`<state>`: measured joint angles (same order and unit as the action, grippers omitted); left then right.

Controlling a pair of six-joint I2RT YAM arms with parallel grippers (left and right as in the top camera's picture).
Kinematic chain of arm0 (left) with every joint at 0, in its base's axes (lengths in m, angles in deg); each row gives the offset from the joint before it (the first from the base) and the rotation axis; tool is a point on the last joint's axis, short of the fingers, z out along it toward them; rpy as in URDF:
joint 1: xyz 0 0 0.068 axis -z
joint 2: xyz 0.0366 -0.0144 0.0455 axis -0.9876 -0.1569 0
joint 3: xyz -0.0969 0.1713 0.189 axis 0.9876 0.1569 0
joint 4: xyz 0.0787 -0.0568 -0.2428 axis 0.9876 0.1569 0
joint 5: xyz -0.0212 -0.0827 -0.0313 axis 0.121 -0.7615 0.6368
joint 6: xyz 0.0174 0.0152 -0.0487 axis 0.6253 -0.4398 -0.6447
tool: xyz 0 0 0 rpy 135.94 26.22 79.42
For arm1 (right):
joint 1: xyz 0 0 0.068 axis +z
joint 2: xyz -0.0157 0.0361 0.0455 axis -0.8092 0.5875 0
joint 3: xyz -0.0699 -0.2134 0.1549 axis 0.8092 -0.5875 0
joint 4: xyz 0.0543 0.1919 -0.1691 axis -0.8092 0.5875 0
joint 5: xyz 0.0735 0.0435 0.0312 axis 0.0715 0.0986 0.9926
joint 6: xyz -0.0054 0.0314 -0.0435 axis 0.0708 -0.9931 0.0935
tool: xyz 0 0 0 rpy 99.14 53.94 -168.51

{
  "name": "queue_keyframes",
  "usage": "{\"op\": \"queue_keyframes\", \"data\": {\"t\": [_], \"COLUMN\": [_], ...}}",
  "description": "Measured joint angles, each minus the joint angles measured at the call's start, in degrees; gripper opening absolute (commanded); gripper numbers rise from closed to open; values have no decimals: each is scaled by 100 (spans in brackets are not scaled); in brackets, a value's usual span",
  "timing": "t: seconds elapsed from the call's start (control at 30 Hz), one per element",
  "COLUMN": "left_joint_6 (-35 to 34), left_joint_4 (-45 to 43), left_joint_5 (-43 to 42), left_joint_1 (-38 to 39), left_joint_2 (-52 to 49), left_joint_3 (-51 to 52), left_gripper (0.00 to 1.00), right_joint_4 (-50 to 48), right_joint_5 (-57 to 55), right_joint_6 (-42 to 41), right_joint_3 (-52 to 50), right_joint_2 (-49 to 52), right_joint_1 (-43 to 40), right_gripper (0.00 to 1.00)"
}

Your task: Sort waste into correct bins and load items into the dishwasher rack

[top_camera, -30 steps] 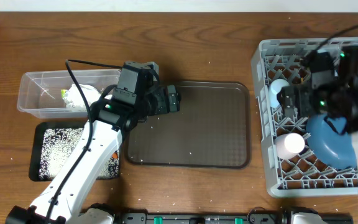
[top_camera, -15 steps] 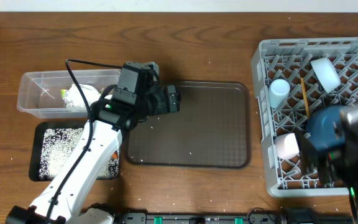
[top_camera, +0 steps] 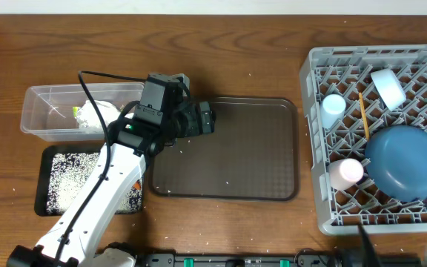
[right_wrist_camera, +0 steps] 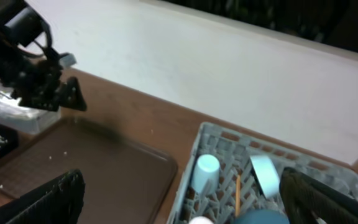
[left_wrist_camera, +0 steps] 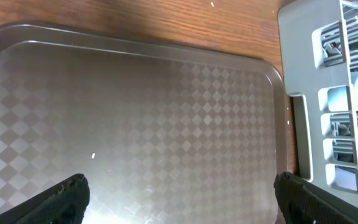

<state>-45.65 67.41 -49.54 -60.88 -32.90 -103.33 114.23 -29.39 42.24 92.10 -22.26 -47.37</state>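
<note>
Over wooden table (top_camera: 236,59), hovering with left gripper (left_wrist_camera: 179,199), right gripper (right_wrist_camera: 185,199) wide open, empty, likely needing gentle pinches at rice grains (left_wrist_camera: 93,155) on serving tray (top_camera: 258,148).

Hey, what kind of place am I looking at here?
Probably a robotics test bench staged as a dish-clearing station: a robot arm over a wooden table, a grey dishwasher rack holding a blue bowl, and a brown serving tray.

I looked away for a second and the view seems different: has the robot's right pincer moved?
Yes. The right pincer was over the dishwasher rack; it has withdrawn past the rack's near edge, uncovering the blue bowl.
</note>
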Motion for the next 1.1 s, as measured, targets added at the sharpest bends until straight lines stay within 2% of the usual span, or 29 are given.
{"op": "queue_keyframes", "data": {"t": [0.2,0.4,0.77,0.93,1.1], "left_joint_6": [0,0,0,0,0], "left_joint_4": [0,0,0,0,0], "left_joint_5": [0,0,0,0,0], "left_joint_1": [0,0,0,0,0], "left_joint_2": [0,0,0,0,0], "left_joint_3": [0,0,0,0,0], "left_gripper": [98,98,98,98,98], "right_joint_4": [-798,-1912,-4736,-5989,-6811], "right_joint_5": [199,264,-514,-896,-1211], "right_joint_6": [-22,-372,-2503,-3134,-3560], "right_joint_3": [-1178,-2498,-4752,-5582,-6177], "right_joint_2": [-1040,-1305,-1298,-1298,-1300], "right_joint_1": [0,-9,-9,-9,-9], "right_gripper": [99,99,99,99,99]}}
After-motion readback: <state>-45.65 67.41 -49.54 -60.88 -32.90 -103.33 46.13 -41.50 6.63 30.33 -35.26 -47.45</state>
